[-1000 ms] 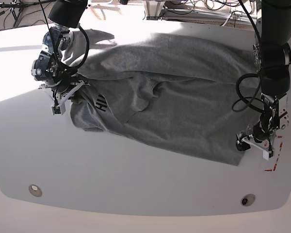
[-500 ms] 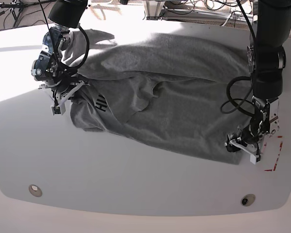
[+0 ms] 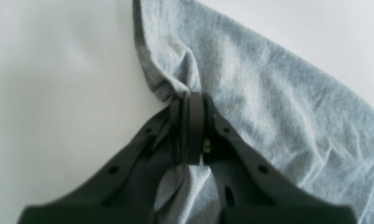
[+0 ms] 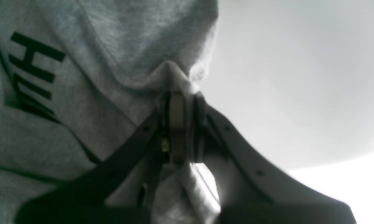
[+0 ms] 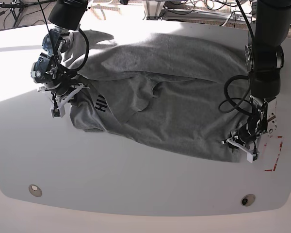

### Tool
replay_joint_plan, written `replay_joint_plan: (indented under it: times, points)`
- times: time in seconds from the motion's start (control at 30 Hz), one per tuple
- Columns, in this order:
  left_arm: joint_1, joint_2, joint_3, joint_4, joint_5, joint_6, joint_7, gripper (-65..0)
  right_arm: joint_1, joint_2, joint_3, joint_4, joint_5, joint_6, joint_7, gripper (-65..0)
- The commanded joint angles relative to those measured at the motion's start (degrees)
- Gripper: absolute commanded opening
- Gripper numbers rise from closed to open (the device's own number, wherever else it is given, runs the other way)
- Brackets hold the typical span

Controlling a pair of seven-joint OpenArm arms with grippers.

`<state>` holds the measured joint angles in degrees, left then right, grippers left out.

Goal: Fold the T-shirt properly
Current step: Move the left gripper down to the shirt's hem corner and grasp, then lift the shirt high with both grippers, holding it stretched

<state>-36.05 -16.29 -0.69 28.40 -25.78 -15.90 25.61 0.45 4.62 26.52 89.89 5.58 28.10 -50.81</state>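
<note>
light: bright, sun from the back | glare: far table (image 5: 19,39) | blur: wrist views soft

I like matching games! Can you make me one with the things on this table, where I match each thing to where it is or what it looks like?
Things:
1. T-shirt
2. left hand
3. right hand
4. red tape marks

Descriptions:
A. shut on the shirt's edge beside the black letters
B. grey, spread crumpled across the white table
C. stuck on the table near the base view's right edge
D. shut on the shirt's corner next to the red marks

Right pairs: 1-B, 2-D, 3-A, 4-C
</note>
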Motion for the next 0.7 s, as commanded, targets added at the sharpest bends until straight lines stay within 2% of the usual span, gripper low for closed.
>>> replay_joint_plan:
  times: [0.0,0.13,0.23,0.43,0.67]
  points:
    - [-0.8,-0.3,-0.1,2.3,0.2,-0.1,2.0,-65.0,1.0,0.7,0.0,1.2,0.5,0.0,1.1,-63.7]
    - [2.1,-0.4,-0.1,8.4,0.1,0.2,2.4,-65.0,0.9,0.7,0.0,3.2,0.6,0.0,0.9,-63.7]
    - [4.9,-0.7,-0.6,15.9,0.1,0.3,5.0,-65.0,0.4,0.6,0.0,6.6,0.6,0.0,0.7,-63.7]
    - [10.8,-1.3,-8.3,32.3,0.2,1.2,12.9,-65.0,0.4,0.5,0.0,12.9,0.6,0.0,-4.3,-63.7]
    - [15.3,-0.5,-15.0,48.5,0.0,2.4,19.4,-65.0,1.7,0.9,-0.1,17.4,0.6,0.0,-5.1,-63.6]
